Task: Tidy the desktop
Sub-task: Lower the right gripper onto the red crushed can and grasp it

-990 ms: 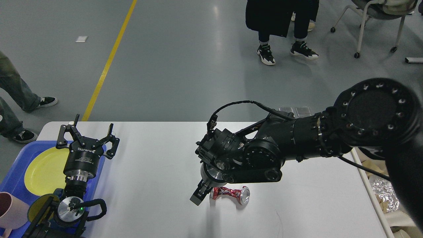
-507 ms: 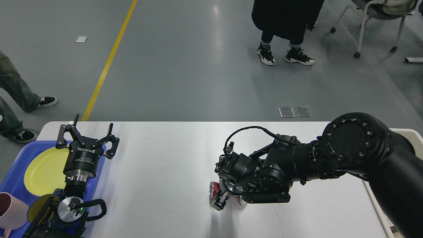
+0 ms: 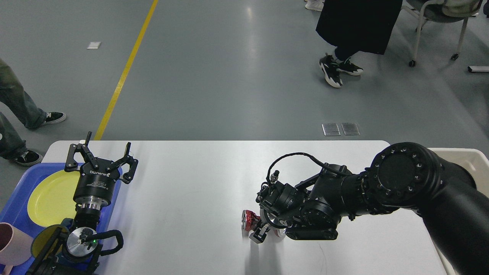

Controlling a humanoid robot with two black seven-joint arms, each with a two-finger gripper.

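On white surface (image 3: 183, 191), right tool (image 3: 259, 232) probably clamps crushed red can (image 3: 248, 220); left tool (image 3: 101, 160) is released.

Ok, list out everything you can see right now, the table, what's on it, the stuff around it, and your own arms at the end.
Desktop: one, white, fills the lower frame.
Crushed can: one, red with silver end, lying on the desktop right of centre.
Tray: one, blue, at the desktop's left end.
Plate: one, yellow, in the tray.
Mug: one, pink, bottom left corner.
Bin: one, beige, past the desktop's right end.
Floor line: one, yellow, far left floor.
People's legs: two sets, far left and top right.
Chair: one, top right.
Left gripper: black, open, above the tray's edge.
Right gripper: black, down at the can; fingers unclear.
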